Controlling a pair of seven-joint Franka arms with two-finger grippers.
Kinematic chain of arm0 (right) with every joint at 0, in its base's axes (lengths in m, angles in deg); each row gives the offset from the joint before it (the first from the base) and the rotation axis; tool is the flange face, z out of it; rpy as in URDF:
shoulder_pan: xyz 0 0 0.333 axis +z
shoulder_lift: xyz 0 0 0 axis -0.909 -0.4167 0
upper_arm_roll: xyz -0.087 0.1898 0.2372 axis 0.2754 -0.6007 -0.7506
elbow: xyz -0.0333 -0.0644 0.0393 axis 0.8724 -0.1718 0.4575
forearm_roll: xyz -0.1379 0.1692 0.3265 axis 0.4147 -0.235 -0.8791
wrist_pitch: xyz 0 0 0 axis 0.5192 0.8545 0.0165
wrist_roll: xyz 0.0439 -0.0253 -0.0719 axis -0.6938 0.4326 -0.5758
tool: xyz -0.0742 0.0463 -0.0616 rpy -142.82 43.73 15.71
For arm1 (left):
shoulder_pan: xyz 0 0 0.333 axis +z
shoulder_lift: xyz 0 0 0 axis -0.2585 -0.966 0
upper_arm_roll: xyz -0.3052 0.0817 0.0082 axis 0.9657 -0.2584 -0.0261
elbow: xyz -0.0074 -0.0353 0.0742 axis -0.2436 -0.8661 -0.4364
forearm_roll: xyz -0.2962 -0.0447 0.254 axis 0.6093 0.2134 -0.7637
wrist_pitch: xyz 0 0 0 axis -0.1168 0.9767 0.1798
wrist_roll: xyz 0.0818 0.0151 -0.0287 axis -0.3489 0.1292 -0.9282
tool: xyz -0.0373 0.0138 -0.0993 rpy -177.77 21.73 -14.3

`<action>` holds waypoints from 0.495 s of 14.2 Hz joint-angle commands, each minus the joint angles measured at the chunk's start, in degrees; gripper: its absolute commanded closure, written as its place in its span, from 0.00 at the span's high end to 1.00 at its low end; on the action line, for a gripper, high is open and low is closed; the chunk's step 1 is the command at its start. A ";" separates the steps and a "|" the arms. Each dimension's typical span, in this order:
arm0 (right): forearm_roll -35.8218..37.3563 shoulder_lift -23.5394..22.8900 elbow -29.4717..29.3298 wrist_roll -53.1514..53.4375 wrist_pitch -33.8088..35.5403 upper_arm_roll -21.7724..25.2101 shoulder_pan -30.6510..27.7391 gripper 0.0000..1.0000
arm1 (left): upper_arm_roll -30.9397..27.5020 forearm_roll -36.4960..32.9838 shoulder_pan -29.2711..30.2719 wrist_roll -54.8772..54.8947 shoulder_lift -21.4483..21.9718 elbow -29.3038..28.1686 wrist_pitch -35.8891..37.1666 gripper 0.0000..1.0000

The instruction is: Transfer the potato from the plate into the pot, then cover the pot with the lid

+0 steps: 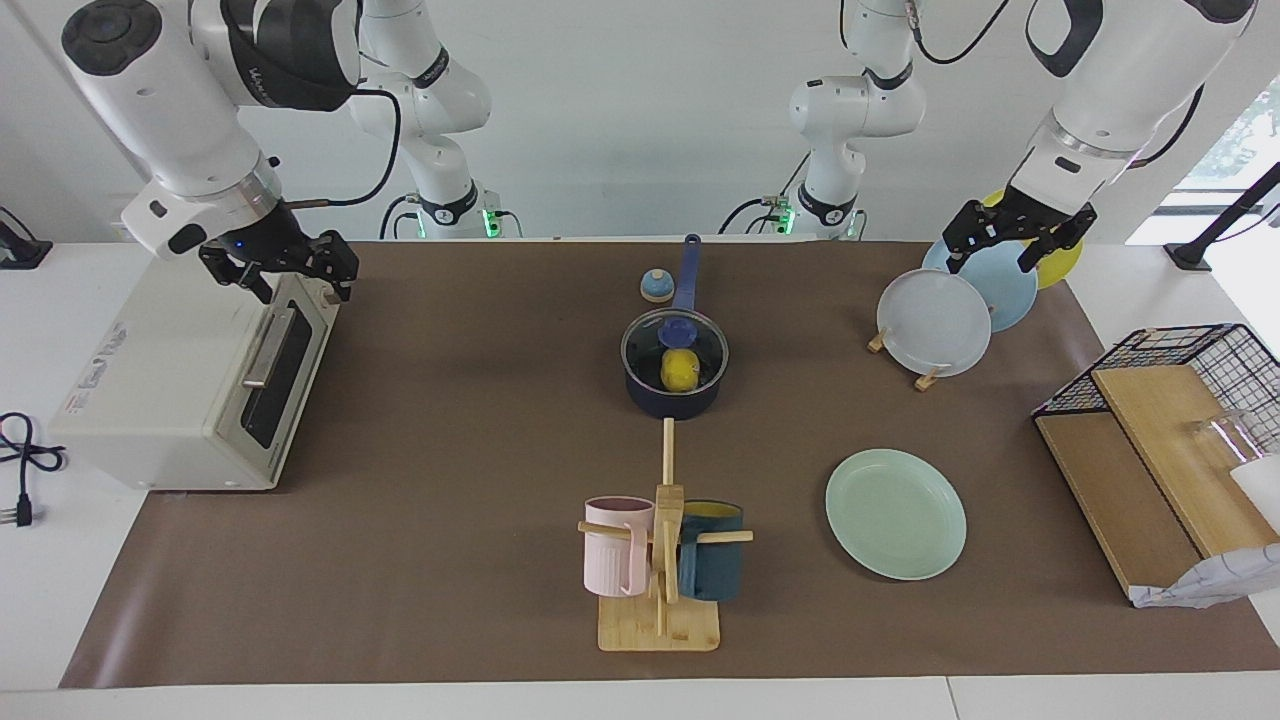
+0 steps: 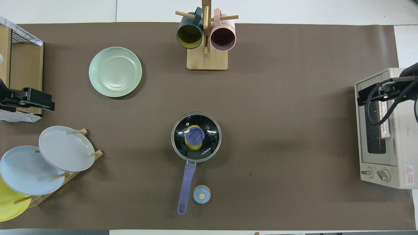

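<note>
Lidded saucepan mid-desk, both robot tools raised at the desk's ends.

The bright yellow potato [image 1: 679, 369] sits inside the dark navy saucepan [image 1: 675, 392], covered by the clear glass lid with blue knob [image 2: 196, 137]; bare brown mat surrounds it. The pale mint-green plate [image 1: 895, 513] lies bare, farther from the robots. The left tool [image 1: 1008, 243] hovers open and holding nothing near upright plates; the right tool [image 1: 292, 274], likewise, over a white toaster oven [image 1: 180, 390].

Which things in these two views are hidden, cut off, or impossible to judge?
- Potato: overhead view, middle hidden by the lid knob.
- Yellow plate: overhead view, cut off by the edge; facing view, covered by the left gripper and the light blue plate.
- Wire basket: cut off by the edge in both views.
- Right gripper: overhead view, partly covered by a cable.
</note>
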 commanded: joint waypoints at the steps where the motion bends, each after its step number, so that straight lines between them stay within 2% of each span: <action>1: -1.21 0.91 0.43 0.59 0.32 -0.71 -0.55 1.00 | -0.32 0.31 -0.16 -0.56 1.01 -0.87 0.05 1.00; 7: -1.47 0.91 0.69 1.90 -1.43 -0.54 -1.17 1.00 | -0.23 0.31 -0.16 -0.56 1.01 -0.87 0.05 1.00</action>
